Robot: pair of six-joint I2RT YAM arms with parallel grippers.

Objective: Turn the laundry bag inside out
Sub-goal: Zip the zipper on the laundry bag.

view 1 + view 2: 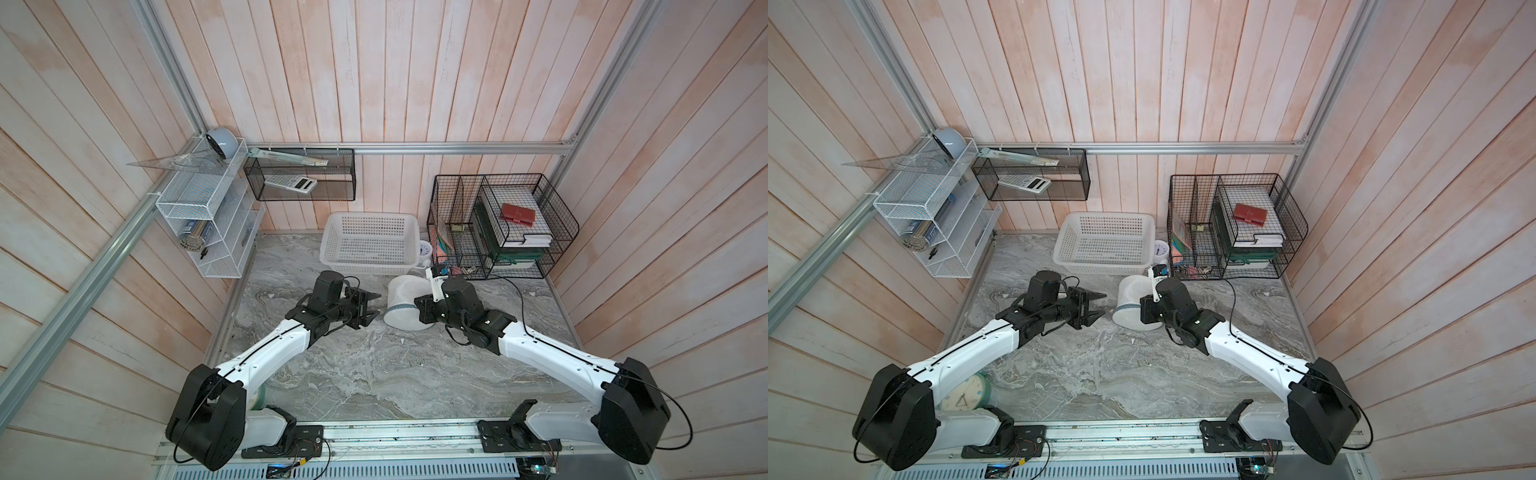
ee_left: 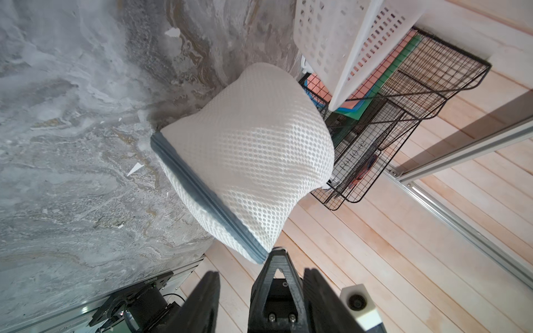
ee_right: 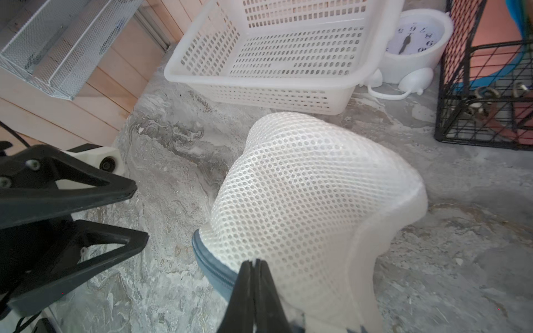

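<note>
We hold the laundry bag in the closed right gripper, apparently by the grey trim at its tips (blurred there), while the left gripper waits open just beside it; such a thin pinch may slip if the mesh is tugged.

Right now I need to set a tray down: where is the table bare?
Bare: the wide marble from the laundry bag to the front rail; also between basket and white shelf. Crowded: the back row of basket, clock, wire rack.
</note>
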